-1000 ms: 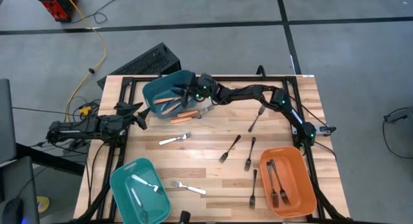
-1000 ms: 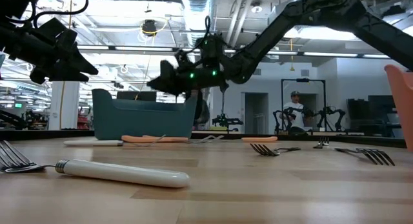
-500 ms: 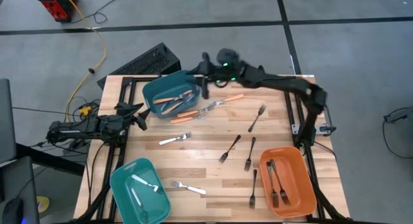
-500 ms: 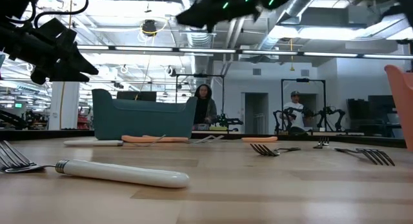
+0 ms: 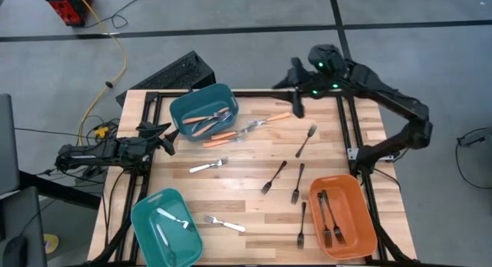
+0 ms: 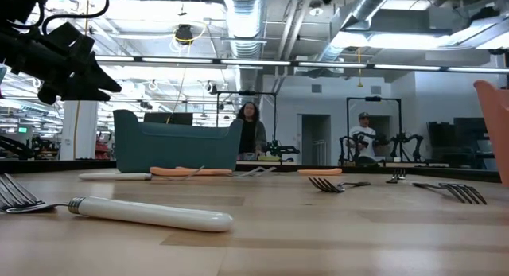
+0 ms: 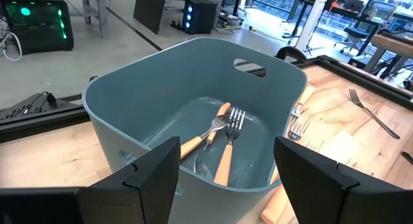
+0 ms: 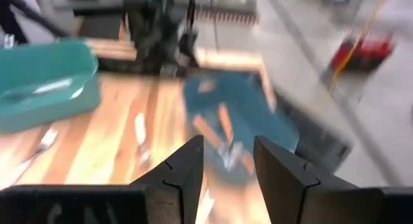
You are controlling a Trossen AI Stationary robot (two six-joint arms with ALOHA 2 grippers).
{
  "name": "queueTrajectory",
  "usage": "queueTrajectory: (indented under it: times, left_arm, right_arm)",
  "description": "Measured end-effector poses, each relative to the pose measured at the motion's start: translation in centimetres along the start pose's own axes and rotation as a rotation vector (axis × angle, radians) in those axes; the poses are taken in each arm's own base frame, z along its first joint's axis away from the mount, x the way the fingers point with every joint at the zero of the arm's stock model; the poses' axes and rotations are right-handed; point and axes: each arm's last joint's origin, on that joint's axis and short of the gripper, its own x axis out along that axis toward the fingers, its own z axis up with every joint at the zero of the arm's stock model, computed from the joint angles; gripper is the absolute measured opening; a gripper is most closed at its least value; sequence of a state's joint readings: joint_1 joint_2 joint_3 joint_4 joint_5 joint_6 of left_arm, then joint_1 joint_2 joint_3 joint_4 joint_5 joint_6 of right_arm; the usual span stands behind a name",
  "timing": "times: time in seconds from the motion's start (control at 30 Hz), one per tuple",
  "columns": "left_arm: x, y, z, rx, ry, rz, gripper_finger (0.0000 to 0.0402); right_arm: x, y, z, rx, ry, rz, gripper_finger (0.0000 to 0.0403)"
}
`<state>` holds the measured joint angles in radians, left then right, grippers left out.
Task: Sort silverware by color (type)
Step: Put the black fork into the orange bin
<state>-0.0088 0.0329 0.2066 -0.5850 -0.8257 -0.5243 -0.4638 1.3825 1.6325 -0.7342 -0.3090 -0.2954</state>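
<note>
Silverware point(image 5: 294, 182) unmoved on table point(image 5: 246, 186), right gripper point(image 5: 297, 105) swung away from blue bin point(image 5: 201, 111), jaws parted, empty

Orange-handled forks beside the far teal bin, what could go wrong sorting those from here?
1. Several orange-handled forks lie crossed beside the far teal bin, so a grasp may lift two or nudge neighbours.
2. One orange-handled fork lies close to the bin wall, so the right end effector, open with nothing between its fingers, may bump the bin.
3. Black forks nearby could be knocked.
</note>
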Motion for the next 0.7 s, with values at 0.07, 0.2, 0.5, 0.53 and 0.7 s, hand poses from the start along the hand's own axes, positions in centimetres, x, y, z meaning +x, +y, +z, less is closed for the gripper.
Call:
queueTrajectory:
  times: [0.07,0.2,0.5,0.53,0.7]
  left_arm:
    - [0.0,0.0,0.0,-0.001,0.000,0.000,0.0235]
    - [0.0,0.0,0.0,-0.003,0.000,0.000,0.0235]
    - [0.0,0.0,0.0,-0.004,0.000,0.000,0.0235]
    - [0.0,0.0,0.0,-0.004,0.000,0.000,0.0235]
    - [0.0,0.0,0.0,-0.003,0.000,0.000,0.0235]
  right_arm:
    - [-0.8,0.1,-1.1,0.069,0.109,0.003,0.0159]
    - [-1.3,0.9,-3.3,0.161,0.285,0.025,0.0159]
    - [-3.0,3.7,-10.4,0.319,0.341,-0.019,0.0159]
    - [-3.2,4.1,-11.1,0.337,0.308,-0.025,0.0159]
    - [-2.5,6.2,-14.8,0.432,0.175,-0.015,0.0159]
